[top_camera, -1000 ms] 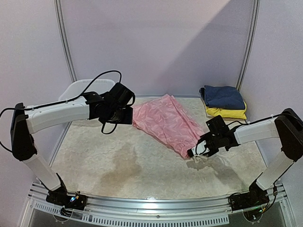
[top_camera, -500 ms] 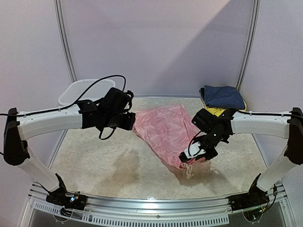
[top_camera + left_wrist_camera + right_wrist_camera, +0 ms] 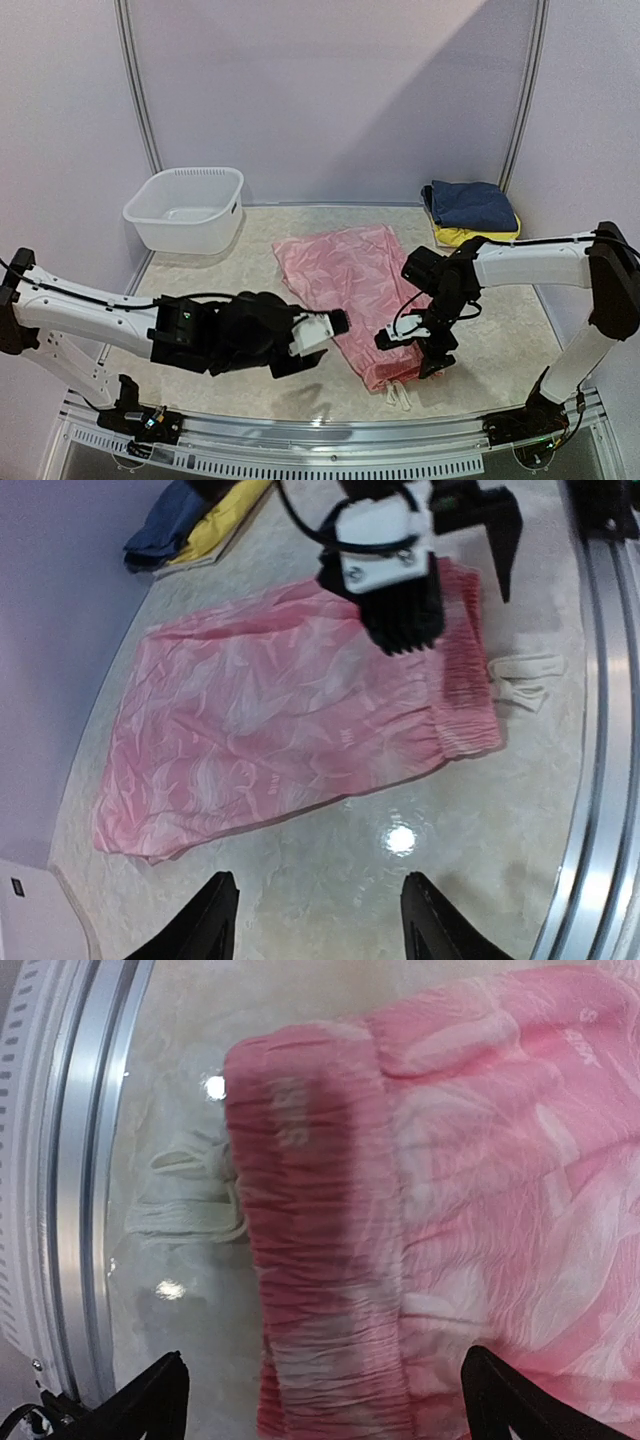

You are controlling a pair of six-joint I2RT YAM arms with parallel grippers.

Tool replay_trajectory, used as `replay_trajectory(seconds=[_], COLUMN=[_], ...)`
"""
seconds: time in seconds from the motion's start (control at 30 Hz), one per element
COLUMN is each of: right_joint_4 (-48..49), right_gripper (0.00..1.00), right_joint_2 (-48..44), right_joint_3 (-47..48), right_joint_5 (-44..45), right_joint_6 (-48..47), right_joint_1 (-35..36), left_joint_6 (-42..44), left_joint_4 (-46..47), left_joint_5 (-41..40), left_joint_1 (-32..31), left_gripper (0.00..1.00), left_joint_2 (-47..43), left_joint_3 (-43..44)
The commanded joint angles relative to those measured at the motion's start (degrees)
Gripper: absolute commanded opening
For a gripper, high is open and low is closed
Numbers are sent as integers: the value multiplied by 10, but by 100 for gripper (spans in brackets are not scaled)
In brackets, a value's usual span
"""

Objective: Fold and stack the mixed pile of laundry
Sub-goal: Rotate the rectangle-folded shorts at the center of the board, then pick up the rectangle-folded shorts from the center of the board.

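Observation:
The pink crinkly garment (image 3: 338,270) lies spread flat in the middle of the table, its gathered waistband (image 3: 320,1260) toward the front edge. White drawstrings (image 3: 190,1215) trail off beside it. My right gripper (image 3: 410,352) hovers open right over the waistband, its fingers either side with nothing gripped (image 3: 325,1400). My left gripper (image 3: 325,335) is raised at the front, just left of the garment, open over bare table (image 3: 325,930). A folded navy garment (image 3: 470,205) rests on a folded yellow one (image 3: 482,238) at the back right.
A white slotted basket (image 3: 187,208) stands at the back left. The metal rail (image 3: 60,1160) of the table's near edge runs close to the waistband and drawstrings. The left arm stretches across the front left of the table.
The right gripper dragged the waistband toward the front, then let go and opened. The left arm swung from the garment's back-left corner down to the front. The garment now lies flatter.

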Motion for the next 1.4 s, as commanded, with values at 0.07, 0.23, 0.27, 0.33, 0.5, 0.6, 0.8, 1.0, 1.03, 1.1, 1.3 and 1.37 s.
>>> replay_trajectory(seconds=[0.07,0.23,0.27,0.33,0.5,0.6,0.8,1.0,1.03,1.1,1.3,1.37], right_joint_4=[-61,13,27,40,77,70,43,30,30,29,-20,-58], right_gripper=[99,99,99,99,99,99,99,99,99,98,97,94], right_joint_2=[-182,-332,-341,-347,-380,-391,-382,-364,-363,-363,-361,-359], right_joint_3=[-9,-21,-22,-29,-71,-75,-81,-81,-84,-90,-99,-108], right_joint_5=[-22,-74,-67,-55,-79,-91,-133,-141,-140,-139,-142,-141], right_joint_6=[-15,58,77,141,166,173,131,108,106,100,40,-39], right_joint_1=[-19,-121,-135,-157,-228,-249,-269,-273,-273,-274,-274,-274], left_joint_6=[116,137,139,144,147,152,201,235,240,249,253,244], left_joint_4=[28,50,51,44,6,-7,-25,7,7,4,-24,-36], left_joint_5=[-44,-42,-41,-37,-1,2,-9,-76,-85,-101,-157,-156], left_joint_1=[-79,-90,-90,-89,-81,-78,-77,-75,-74,-73,-63,-58], left_gripper=[58,58,58,57,56,56,57,55,54,50,42,30], left_joint_2=[149,264,285,312,342,347,384,426,433,445,468,467], left_joint_3=[86,157,166,184,210,211,229,256,260,267,282,288])
